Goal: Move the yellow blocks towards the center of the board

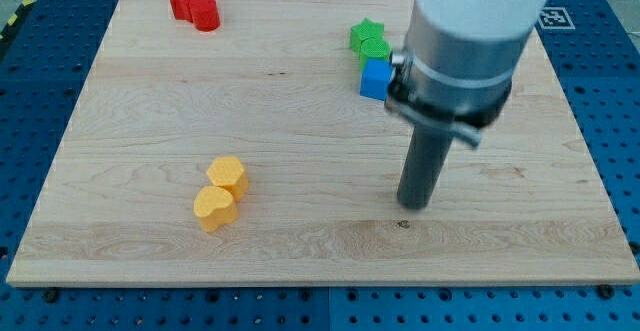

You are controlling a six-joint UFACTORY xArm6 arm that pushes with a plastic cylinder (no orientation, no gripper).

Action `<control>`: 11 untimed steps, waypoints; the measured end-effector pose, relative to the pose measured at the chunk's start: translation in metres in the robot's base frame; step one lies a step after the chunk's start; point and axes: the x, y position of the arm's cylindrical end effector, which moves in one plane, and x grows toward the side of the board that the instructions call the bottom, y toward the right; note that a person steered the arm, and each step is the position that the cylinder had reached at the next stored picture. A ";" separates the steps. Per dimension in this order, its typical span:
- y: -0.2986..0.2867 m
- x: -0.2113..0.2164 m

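Nearest the view's bottom edge of the counter (120,241), two yellow blocks sit touching in the bottom-left part. The lower one is a yellow heart (214,209); the yellow block (228,175) just above and slightly to its right has a shape I cannot make out for sure. Both lie left of the counter's middle.

To their right, well apart from them, my tip (413,205) rests on the wood in the bottom-right part, closer to the bottom edge than to the top. This arm carries no end effector that could be apart or together, only the straight dark rod, so there is nothing clamped on anything. No block touches the tip.

Farther up, near the top edge and right of the middle, a blue cube (375,78) sits partly behind the arm's body. Touching it from above is a green block (374,50), and a green star (365,34) touches that one.

Farthest off, by the top-left corner, two red blocks (194,7) sit pressed together; their shapes are hard to tell.
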 end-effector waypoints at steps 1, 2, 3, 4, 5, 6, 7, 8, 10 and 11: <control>-0.048 0.039; -0.125 0.050; -0.202 0.052; -0.219 0.049; -0.218 0.038; -0.212 0.024; -0.201 0.017; -0.178 0.009; -0.165 0.001; -0.165 -0.001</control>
